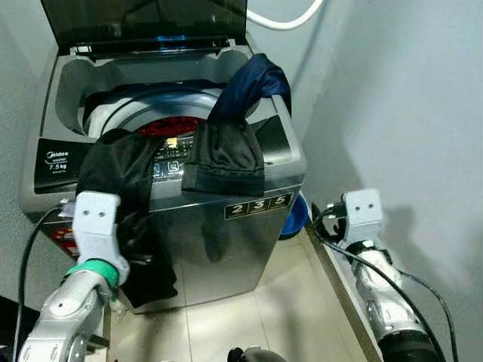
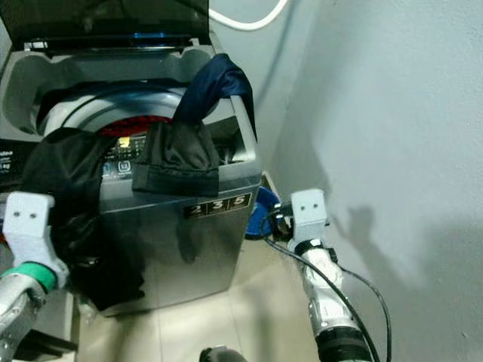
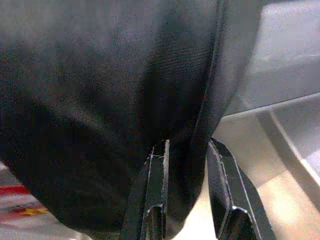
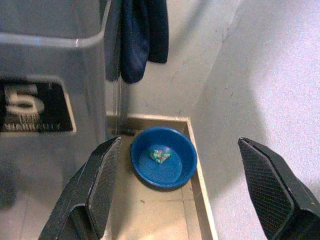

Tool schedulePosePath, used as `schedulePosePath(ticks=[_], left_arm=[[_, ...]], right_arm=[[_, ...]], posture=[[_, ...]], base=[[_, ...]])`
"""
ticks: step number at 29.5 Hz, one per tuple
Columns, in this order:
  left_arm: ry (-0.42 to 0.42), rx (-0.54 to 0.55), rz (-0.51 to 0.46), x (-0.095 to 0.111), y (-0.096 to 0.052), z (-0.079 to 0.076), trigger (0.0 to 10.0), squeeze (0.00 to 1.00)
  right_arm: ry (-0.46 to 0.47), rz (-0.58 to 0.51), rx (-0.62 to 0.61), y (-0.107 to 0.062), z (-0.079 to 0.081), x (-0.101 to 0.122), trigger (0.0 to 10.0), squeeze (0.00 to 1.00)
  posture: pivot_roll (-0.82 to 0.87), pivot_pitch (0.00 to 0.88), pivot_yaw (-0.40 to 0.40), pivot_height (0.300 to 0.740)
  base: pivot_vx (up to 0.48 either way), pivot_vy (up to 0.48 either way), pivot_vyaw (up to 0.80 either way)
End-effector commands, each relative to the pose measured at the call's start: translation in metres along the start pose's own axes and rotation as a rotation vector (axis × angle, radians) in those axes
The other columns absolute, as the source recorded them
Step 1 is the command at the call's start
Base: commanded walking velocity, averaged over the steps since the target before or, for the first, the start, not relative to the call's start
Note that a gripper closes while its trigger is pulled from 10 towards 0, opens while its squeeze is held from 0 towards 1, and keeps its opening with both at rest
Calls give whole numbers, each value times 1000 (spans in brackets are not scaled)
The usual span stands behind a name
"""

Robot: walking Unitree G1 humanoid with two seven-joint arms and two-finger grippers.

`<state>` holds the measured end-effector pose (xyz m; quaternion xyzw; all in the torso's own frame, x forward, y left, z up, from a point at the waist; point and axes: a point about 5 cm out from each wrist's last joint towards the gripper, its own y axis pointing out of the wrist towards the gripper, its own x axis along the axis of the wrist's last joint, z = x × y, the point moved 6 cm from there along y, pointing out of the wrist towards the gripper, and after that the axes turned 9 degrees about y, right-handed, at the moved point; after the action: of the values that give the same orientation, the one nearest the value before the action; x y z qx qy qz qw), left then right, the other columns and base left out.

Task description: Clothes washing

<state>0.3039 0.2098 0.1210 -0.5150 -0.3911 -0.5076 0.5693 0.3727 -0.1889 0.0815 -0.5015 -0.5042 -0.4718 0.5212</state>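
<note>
At the open top-loading washing machine [image 1: 226,226], the left tool [image 3: 185,195] is clamped on the black garment [image 1: 121,173] draped over the machine's front edge, beside a dark blue garment [image 1: 241,98] hanging from the rim, while the right tool [image 4: 180,190] hangs spread apart well short of a blue bowl [image 4: 163,156] on the floor.

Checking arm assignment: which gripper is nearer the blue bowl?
Right. The right gripper hangs open well short of the blue bowl; the left gripper is across the washer, at the black garment.

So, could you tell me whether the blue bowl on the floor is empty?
No, the blue bowl holds a small greenish item at its middle, seen in the right wrist view.
</note>
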Motion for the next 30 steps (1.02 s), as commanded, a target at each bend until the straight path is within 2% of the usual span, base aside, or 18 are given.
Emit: schedulePosePath(ticks=[1, 3, 4, 11, 22, 23, 25, 26, 28, 30], left_arm=[[-13, 35, 36, -11, 5, 11, 10000, 0], [-27, 38, 46, -13, 8, 14, 10000, 0], [-27, 42, 82, -24, 13, 17, 10000, 0], [-8, 20, 132, -43, 19, 9, 10000, 0], [4, 4, 106, -45, 24, 6, 10000, 0], [10, -9, 122, -51, 23, 4, 10000, 0], [67, -100, 260, -83, 18, -11, 10000, 0], [75, -139, 384, -108, 13, -16, 10000, 0], [61, -152, 491, -131, 7, -18, 10000, 0], [-100, -100, 534, -140, 8, -17, 10000, 0]], right_arm=[[-4, 22, -8, 0, -1, -8, 10000, 0], [0, 33, -12, 0, -2, -12, 10000, 0], [-2, 60, -20, -1, -3, -20, 10000, 0], [-9, 126, -24, -5, -1, -42, 10000, 0], [-14, 115, -21, -4, 0, -46, 10000, 0], [-19, 116, -16, -5, 0, -47, 10000, 0], [-39, 126, 7, -6, 3, -49, 10000, 0], [-45, 135, 17, -6, 4, -51, 10000, 0], [-49, 141, 27, -7, 6, -53, 10000, 0], [-52, 145, 34, -7, 8, -55, 10000, 0]], posture=[[111, 41, 8, 740], [112, 42, 8, 740], [111, 45, 12, 740], [111, 50, 15, 740], [113, 53, 17, 740], [111, 54, 16, 740], [107, 53, 16, 740], [109, 54, 12, 740], [109, 54, 12, 740], [101, 55, 13, 740]], base=[[0, 0, 0], [0, 0, 0], [0, 0, 0], [0, 0, 0], [0, 0, 0], [0, 0, 0], [0, 0, 0], [0, 0, 0], [0, 0, 0], [0, 0, 0]])
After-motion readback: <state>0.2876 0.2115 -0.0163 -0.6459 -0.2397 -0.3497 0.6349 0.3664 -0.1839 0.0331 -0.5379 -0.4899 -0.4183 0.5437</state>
